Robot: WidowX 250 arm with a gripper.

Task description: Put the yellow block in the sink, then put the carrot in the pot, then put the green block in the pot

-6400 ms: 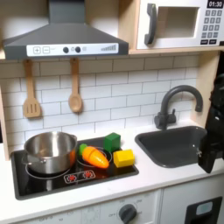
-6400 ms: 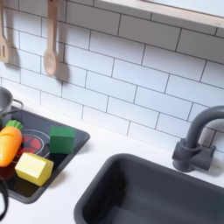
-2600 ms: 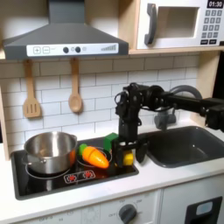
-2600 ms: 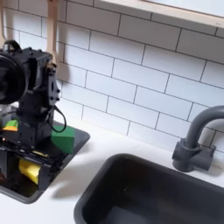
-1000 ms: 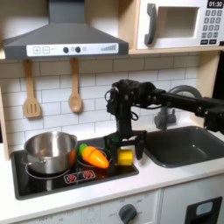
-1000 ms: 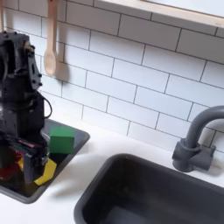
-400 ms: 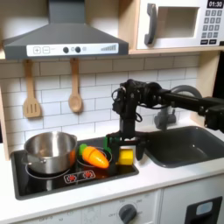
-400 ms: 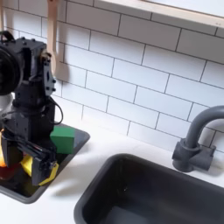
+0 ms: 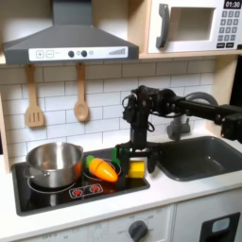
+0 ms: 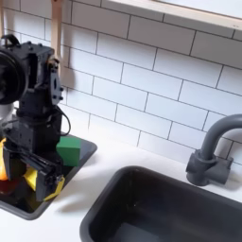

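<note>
Yellow is what I watch: the yellow block (image 9: 136, 169) sits between the open fingers of my gripper (image 9: 135, 170) at the right end of the black stovetop (image 9: 57, 194), and I judge it still on that top. My worry is the carry to the sink (image 9: 194, 159): a shallow pinch could let the cube twist out over the white surface (image 9: 175, 189), and a low swing could clip the green block (image 10: 67, 149) just behind or nudge the carrot (image 9: 101, 170) beside the pot (image 9: 53, 163). My arm reaches in from the first exterior view's right, elbow high, forearm dropping near vertical, wrist pointing straight down.
</note>
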